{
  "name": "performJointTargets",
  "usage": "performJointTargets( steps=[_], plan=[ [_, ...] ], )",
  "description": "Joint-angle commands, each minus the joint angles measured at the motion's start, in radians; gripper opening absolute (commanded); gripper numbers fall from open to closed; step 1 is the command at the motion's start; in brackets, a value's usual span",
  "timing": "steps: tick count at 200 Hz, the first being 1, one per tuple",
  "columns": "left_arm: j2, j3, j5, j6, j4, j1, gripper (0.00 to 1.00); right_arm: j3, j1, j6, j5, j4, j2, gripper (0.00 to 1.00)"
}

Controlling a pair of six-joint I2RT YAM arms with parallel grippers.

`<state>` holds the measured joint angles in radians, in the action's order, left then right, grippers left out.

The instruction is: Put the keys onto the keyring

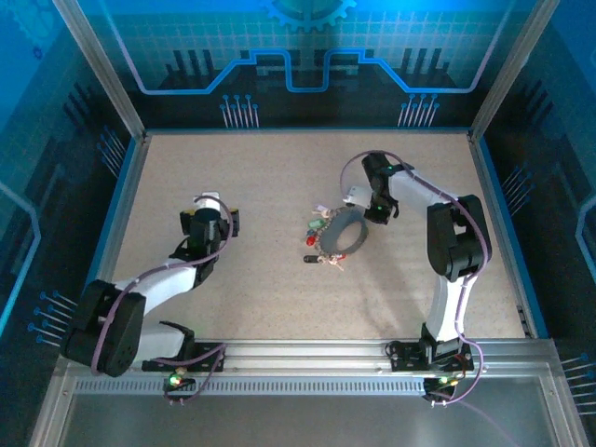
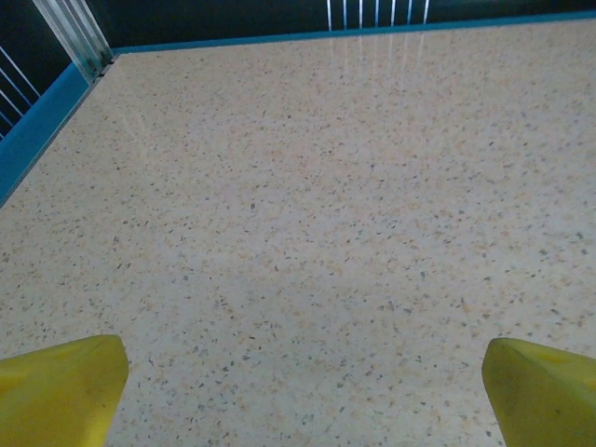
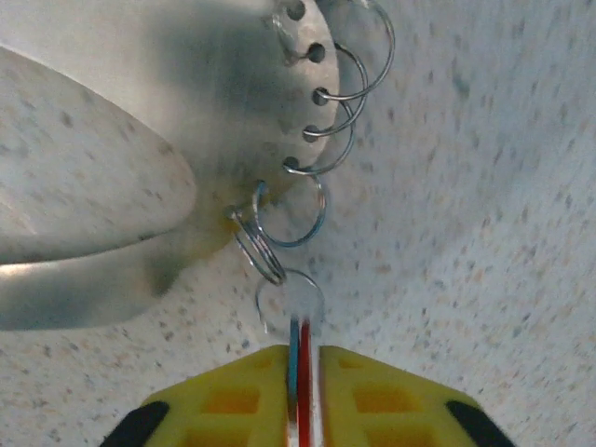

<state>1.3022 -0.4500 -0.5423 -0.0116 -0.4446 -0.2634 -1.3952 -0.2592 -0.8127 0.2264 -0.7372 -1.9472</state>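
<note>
The keyring (image 1: 346,233), a dark grey round band, lies at mid-table. Small keys (image 1: 317,226) with red, green and pale heads cluster at its left edge, and more keys (image 1: 326,261) lie just below it. My right gripper (image 1: 368,210) is at the ring's upper right. In the right wrist view the keyring (image 3: 214,93) shows a row of holes with thin wire rings (image 3: 337,112) through them. My right gripper (image 3: 303,391) is shut on a key (image 3: 300,358) seen edge-on, red and teal, hanging from a small ring. My left gripper (image 1: 209,223) (image 2: 303,391) stands open over bare table.
The speckled tabletop (image 1: 261,177) is bounded by a blue rim and frame posts (image 2: 74,37). The left arm sits well left of the keyring. The right arm's elbow (image 1: 456,237) rises to the right of the ring.
</note>
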Motion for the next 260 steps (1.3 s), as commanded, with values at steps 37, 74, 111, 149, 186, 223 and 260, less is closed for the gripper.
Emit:
performJointTargets(
  steps=[37,74,111,149,186,223,260],
  plan=[
    [0.11,-0.03,-0.052,0.106,-0.163,0.013,0.99,0.049,0.042,0.078,0.012,0.038,0.021,0.35],
    [0.135,-0.011,0.012,0.118,-0.225,0.028,0.99,0.154,0.062,0.167,-0.126,0.227,0.225,0.39],
    [0.152,0.008,0.114,0.153,-0.295,0.056,0.99,0.392,0.101,0.369,-0.333,0.616,0.514,1.0],
    [0.178,0.068,0.171,0.114,-0.435,0.097,0.99,0.747,0.164,0.642,-0.351,1.129,0.717,1.0],
    [0.26,0.151,0.318,0.032,-0.661,0.207,0.99,0.96,0.171,0.633,-0.253,1.34,0.743,1.0],
    [0.247,0.095,0.362,0.031,-0.525,0.214,0.99,0.992,0.183,0.637,-0.238,1.384,0.731,1.0],
    [0.25,0.081,0.395,0.021,-0.502,0.233,0.99,1.0,0.187,0.694,-0.196,1.295,0.779,1.0]
  ],
)
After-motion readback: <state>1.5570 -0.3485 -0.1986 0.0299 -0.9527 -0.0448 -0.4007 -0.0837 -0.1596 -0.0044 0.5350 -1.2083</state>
